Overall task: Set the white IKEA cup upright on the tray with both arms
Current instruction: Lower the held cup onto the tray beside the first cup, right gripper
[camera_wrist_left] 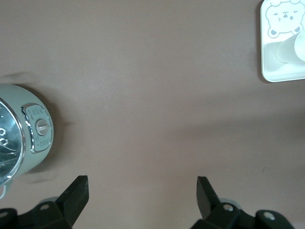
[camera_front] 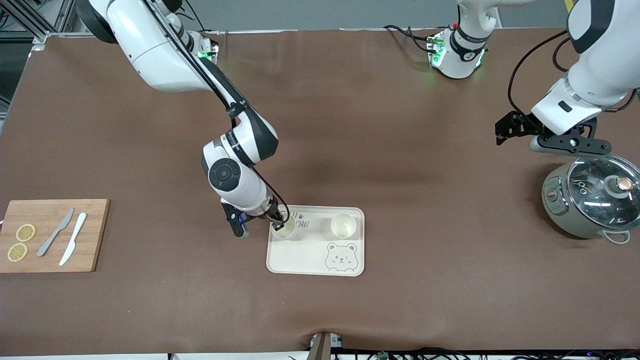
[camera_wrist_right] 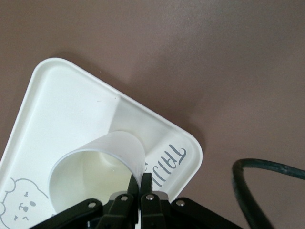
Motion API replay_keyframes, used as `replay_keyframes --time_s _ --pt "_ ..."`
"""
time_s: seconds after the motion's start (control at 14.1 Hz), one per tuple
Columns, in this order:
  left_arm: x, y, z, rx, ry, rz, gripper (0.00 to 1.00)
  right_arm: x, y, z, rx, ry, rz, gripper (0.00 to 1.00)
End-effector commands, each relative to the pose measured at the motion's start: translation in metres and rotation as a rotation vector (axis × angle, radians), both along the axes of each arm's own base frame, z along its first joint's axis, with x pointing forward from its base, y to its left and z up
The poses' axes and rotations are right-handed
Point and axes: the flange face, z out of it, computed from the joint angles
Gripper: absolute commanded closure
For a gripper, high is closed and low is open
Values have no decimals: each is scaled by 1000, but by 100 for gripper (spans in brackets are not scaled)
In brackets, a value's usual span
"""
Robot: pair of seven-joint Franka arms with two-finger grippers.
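- Two white cups upright on the tray [camera_front: 300, 260]: one [camera_front: 343, 225] free-standing by the tray corner toward the left arm's end of the counter [camera_front: 350, 125], the other [camera_front: 285, 228] at the lettered corner toward the right arm's end, both along the tray edge farther from the front camera.
- Pinched at the rim by the right end effector [camera_front: 276, 221], that second cup [camera_wrist_right: 97, 169]; fingers clamped thin on the wall, mouth up, base apparently down on the tray surface.
- Parked above the counter beside the rice cooker [camera_front: 592, 200], near the edge at the left arm's end: the left end effector [camera_front: 555, 140], fingers [camera_wrist_left: 76, 193] spread wide and empty, waiting.
- Untouched at the opposite edge: a wooden cutting board [camera_front: 95, 235] with two knives and two lemon slices.
- Nearly finished, by the look of it: both cups placed and upright.
- Left to do, as a judgement: release of the rim and a clean lift away without tipping the cup.
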Motion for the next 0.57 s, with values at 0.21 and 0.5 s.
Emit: replay_keyframes --time_s 0.21,0.5 --pt "9 5 1 21 15 -32 0 -2 7 -12 -19 7 -2 91" --pt "17 12 -2 18 18 -18 0 -4 10 -11 -22 9 8 78"
